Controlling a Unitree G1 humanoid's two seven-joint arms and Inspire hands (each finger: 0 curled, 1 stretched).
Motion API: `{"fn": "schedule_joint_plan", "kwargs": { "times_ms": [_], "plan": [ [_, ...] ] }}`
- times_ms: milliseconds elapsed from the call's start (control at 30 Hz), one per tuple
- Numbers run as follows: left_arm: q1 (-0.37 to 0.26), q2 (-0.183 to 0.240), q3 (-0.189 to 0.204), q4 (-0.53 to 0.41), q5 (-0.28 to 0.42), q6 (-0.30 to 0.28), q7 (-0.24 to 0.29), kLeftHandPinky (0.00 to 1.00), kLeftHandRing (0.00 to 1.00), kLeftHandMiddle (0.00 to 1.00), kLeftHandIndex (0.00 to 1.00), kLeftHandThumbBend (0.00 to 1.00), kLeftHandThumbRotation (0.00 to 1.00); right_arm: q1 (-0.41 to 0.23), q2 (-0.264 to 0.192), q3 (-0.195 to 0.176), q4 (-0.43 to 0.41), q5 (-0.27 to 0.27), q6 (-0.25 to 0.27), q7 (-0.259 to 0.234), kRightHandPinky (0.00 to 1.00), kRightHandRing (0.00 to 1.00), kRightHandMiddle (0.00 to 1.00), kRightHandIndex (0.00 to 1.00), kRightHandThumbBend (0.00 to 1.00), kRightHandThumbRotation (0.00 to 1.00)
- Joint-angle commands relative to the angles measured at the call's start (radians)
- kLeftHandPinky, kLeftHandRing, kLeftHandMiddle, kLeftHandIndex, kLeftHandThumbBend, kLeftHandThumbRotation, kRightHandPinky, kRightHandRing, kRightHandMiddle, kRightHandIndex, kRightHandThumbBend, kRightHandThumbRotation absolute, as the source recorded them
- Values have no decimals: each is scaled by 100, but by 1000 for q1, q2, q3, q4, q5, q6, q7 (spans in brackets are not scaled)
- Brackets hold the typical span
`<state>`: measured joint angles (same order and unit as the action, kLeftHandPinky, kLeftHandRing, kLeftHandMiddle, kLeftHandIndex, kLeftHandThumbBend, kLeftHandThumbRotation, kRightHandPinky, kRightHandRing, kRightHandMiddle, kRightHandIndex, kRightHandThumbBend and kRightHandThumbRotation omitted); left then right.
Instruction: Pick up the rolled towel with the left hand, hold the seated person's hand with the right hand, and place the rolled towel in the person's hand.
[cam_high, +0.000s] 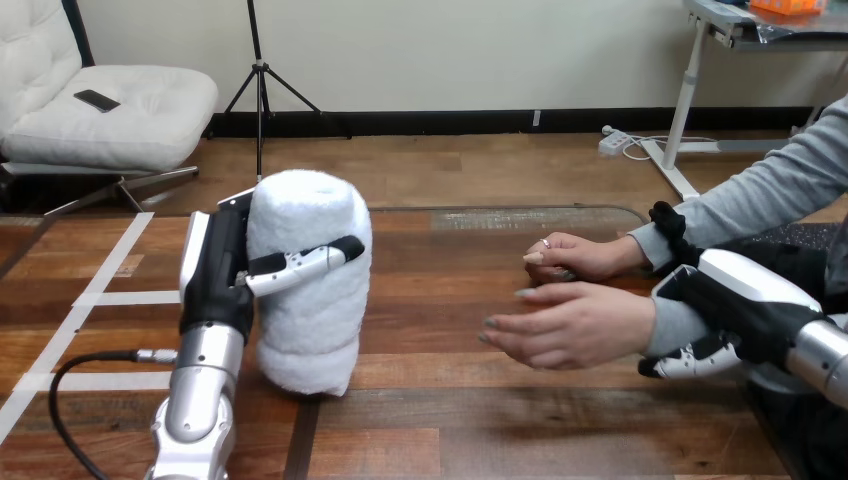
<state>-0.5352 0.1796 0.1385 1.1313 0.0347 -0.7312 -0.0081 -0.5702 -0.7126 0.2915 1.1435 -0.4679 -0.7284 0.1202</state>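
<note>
Left arm: we see the silver left arm (200, 400) rise from the bottom edge at the view's left, nearest to us.
Left hand: the left hand (215, 285) stands at the rolled towel's left flank, clamped on it. One finger (300, 265) wraps across the side of the roll that faces us, and the rest reach behind it.
Right hand: the right hand (745, 300) comes in from the right edge. Its white-shelled back lies over the person's grey-sleeved wrist (668, 325) and its fingers (695, 358) curl under, so we read it as closed round that wrist.
Task's thing: the rolled towel (310, 330) is white and thick and sits left of centre in the left hand's grip.
Towel's long axis: it runs close to vertical. One rounded end points up and the other points down at the table (480, 420).
Towel's lower end: we cannot tell whether it touches the wood or hangs just above it.
Person's near hand: the person's near hand (575, 325) is open with its fingers pointing left towards the towel. It is clear of the towel, with bare table between them.
Person's far hand: the person's far hand (585, 257) lies just beyond the near one, loosely curled and holding nothing.
</note>
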Motion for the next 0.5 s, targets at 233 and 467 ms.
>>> {"fn": "schedule_joint_plan", "kwargs": {
  "times_ms": [233,467],
  "plan": [
    [-138,-11,17,6,-28,-33,8,34,37,39,39,70,0,-148,48,-41,-20,41,-1,-12,16,20,27,30,44,22],
    [-147,-16,12,11,-19,-31,19,34,37,39,39,70,0,-160,53,-37,-22,35,-1,-14,18,23,29,33,44,29]
  ]
}}
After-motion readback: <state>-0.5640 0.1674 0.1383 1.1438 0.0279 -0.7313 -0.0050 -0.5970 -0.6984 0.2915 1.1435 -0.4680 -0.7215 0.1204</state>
